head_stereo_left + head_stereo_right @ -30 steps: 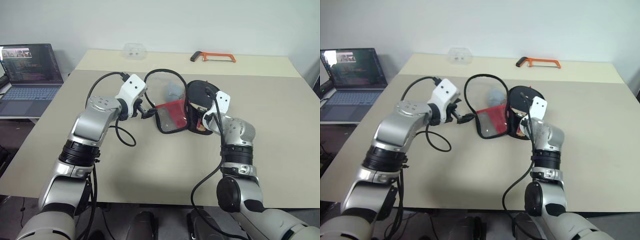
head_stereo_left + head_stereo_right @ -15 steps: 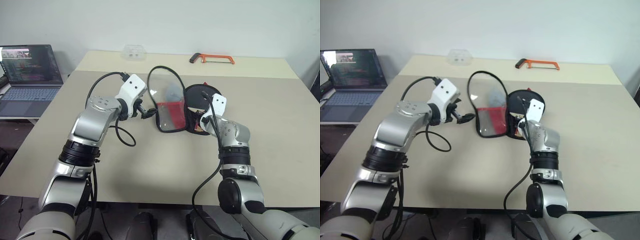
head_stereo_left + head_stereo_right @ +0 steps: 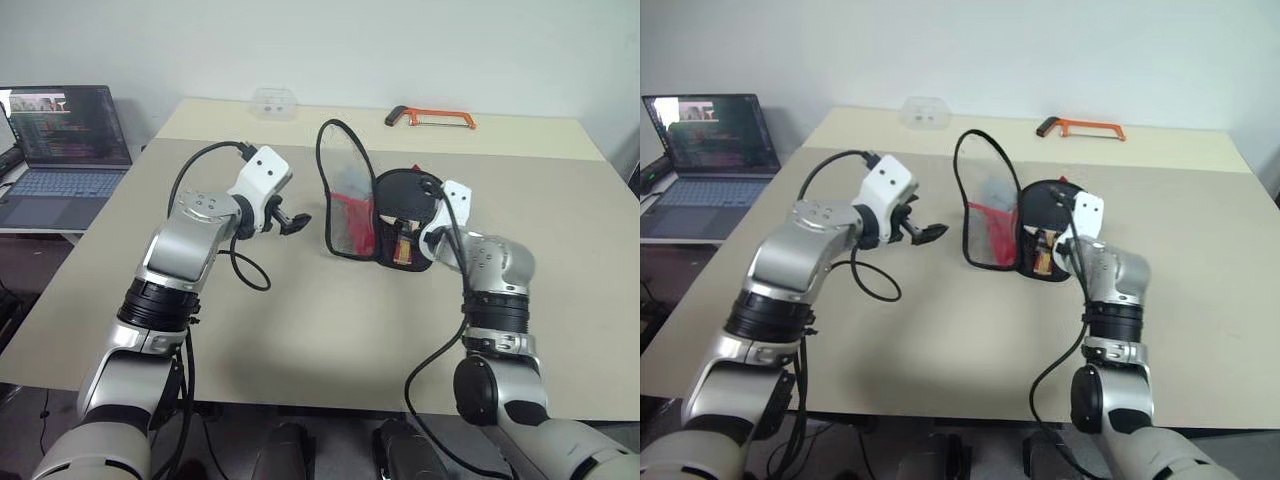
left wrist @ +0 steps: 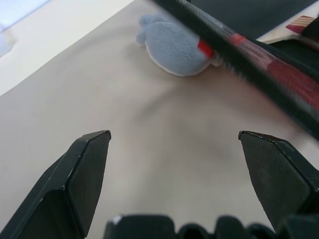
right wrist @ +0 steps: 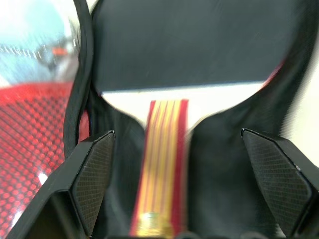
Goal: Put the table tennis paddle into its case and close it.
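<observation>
- The table tennis paddle (image 5: 189, 50) lies inside the open case (image 3: 405, 225), its black rubber face toward the far side of the table (image 3: 300, 320) and its striped wooden handle pointing back at the robot
- The right gripper (image 5: 174, 184) sits just short of the handle's end, aimed straight along it; its two black fingers (image 5: 92, 174) are spread wide, one on each side of the handle, gripping nothing
- The case's lid (image 3: 345, 200), a see-through panel with red mesh and a black zipper rim, stands nearly upright on the left edge of the case's base, between the two arms
- The left gripper (image 3: 292, 220) hovers above the table just left of the raised lid, near it but apart; its fingers (image 4: 79, 174) are spread wide and empty
- In the left wrist view a small grey-blue plush lump (image 4: 174, 47) lies on the table beyond the fingers, beside the lid's rim
- An orange hacksaw (image 3: 430, 117) and a clear plastic box (image 3: 272, 102) lie at the far edge of the table, well apart from the case
- An open laptop (image 3: 60, 145) stands on a side surface to the left
</observation>
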Available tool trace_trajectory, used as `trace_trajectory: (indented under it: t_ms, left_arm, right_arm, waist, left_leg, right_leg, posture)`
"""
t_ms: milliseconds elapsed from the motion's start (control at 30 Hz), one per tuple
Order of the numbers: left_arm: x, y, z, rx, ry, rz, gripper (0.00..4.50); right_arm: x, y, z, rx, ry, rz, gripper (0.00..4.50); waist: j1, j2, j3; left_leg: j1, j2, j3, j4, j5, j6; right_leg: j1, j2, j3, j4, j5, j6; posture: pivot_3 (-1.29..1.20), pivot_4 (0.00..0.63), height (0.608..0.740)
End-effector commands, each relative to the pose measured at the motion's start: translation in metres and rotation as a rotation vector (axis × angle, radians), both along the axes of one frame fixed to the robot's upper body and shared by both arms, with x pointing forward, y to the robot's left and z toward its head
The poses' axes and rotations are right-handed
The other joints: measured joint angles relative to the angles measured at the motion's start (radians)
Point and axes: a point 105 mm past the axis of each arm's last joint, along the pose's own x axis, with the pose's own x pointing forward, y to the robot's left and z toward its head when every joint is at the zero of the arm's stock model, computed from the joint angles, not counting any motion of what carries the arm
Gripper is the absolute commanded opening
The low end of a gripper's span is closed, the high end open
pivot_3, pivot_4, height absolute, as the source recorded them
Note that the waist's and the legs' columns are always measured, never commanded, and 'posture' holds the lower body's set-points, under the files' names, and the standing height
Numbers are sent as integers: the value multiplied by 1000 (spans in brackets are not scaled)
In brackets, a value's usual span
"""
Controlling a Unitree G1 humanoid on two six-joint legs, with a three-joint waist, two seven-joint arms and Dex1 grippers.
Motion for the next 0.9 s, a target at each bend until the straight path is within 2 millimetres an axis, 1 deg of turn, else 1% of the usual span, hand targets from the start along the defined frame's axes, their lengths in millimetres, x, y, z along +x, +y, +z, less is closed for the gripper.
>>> trace_trajectory:
  t_ms: [33, 167, 233, 300, 367, 467, 533, 567, 633, 667, 733, 800, 833, 867, 900]
  left_arm:
    - [0, 4, 17, -6, -67, 2, 4500]
    - [4, 18, 16, -4, -66, 36, 4500]
    - [8, 25, 16, -27, -69, 54, 4500]
    - [12, 31, 14, -56, -56, 68, 4500]
    - [13, 33, 10, -57, -47, 42, 4500]
    - [11, 26, 6, -66, -59, -48, 4500]
    - [6, 20, -5, -38, -49, -126, 4500]
    - [3, 17, -12, -43, -26, -158, 4323]
    - [0, 14, -19, -56, -2, -187, 3938]
    - [0, 14, -21, -69, 2, -191, 3552]
    - [3, 17, -25, -85, 6, -185, 2810]
    - [12, 21, -33, -119, 12, -137, 2135]
    - [15, 24, -37, -125, 13, -117, 1785]
    - [17, 23, -40, -132, 15, -104, 1385]
    - [18, 22, -41, -139, 15, -98, 1081]
  right_arm:
    - [-13, -8, 47, -31, -141, 64, 4478]
    - [-35, -16, 76, -100, -245, 220, 4478]
    - [-47, -18, 83, -133, -284, 341, 4478]
    - [-56, -33, 81, -219, -303, 413, 4478]
    - [-64, -52, 85, -275, -362, 482, 4478]
    - [-82, -68, 94, -258, -448, 614, 4478]
    - [-97, -84, 93, -251, -456, 684, 4478]
    - [-103, -94, 94, -239, -454, 698, 4496]
    - [-108, -107, 97, -219, -455, 707, 4500]
    - [-109, -113, 100, -212, -459, 708, 4500]
    - [-110, -119, 104, -210, -465, 714, 4500]
    - [-109, -124, 107, -242, -469, 723, 4500]
    - [-107, -125, 108, -262, -468, 725, 4500]
    - [-107, -126, 108, -284, -469, 734, 4500]
    - [-107, -126, 107, -301, -469, 751, 4500]
  waist:
    - [0, 0, 0]
    - [0, 0, 0]
    - [0, 0, 0]
    - [2, 0, 0]
    - [6, 0, 0]
    - [13, -1, 0]
    - [18, -1, 0]
    - [19, -1, 0]
    - [19, -1, 0]
    - [17, -1, 0]
    - [17, -1, 0]
    - [17, -1, 0]
    - [17, -1, 0]
    - [17, -1, 0]
    - [17, -1, 0]
  left_leg:
    - [0, 0, 0, 0, 0, 0]
    - [0, 0, 0, 0, 0, 0]
    - [0, 0, 0, 0, 0, 0]
    - [0, 0, 0, 0, 0, 0]
    - [0, -1, 0, 0, 0, 1]
    - [-1, -2, 0, 0, -1, 1]
    - [-1, -2, 0, 0, -1, 1]
    - [-1, -1, -1, -1, -1, 1]
    - [-1, -1, 0, -1, -1, 2]
    - [-1, -1, 0, 0, -1, 2]
    - [-1, -1, 0, 0, -1, 2]
    - [0, -1, 0, 1, -1, 2]
    - [0, -1, 0, 1, -1, 2]
    - [1, -1, -1, 1, -1, 2]
    - [0, -1, 0, 1, -1, 2]
  right_leg:
    - [0, 0, 0, 0, 0, 0]
    - [0, 0, 0, -1, 0, 0]
    - [0, 1, 0, -1, 0, 0]
    - [1, 1, 0, -3, 0, 0]
    - [3, 1, -2, -6, 0, 0]
    - [4, 1, -2, -10, 0, 0]
    - [4, 1, -2, -11, 0, 0]
    - [5, 1, -3, -13, 0, 0]
    - [6, 1, -2, -14, 0, 0]
    - [6, 1, -2, -14, 0, 0]
    - [6, 1, -1, -13, 1, 1]
    - [6, 1, -2, -13, 2, 1]
    - [7, 2, -2, -12, 2, 1]
    - [7, 2, -2, -12, 2, 1]
    - [7, 2, -2, -12, 2, 1]
  posture:
    - [0, 150, 740]
    - [0, 150, 740]
    - [0, 150, 740]
    - [0, 150, 740]
    - [0, 150, 740]
    - [0, 150, 740]
    - [0, 150, 740]
    - [0, 150, 740]
    - [0, 150, 740]
    - [0, 150, 740]
    - [0, 150, 740]
    - [0, 150, 740]
    - [0, 150, 740]
    - [0, 150, 740]
    - [0, 150, 740]
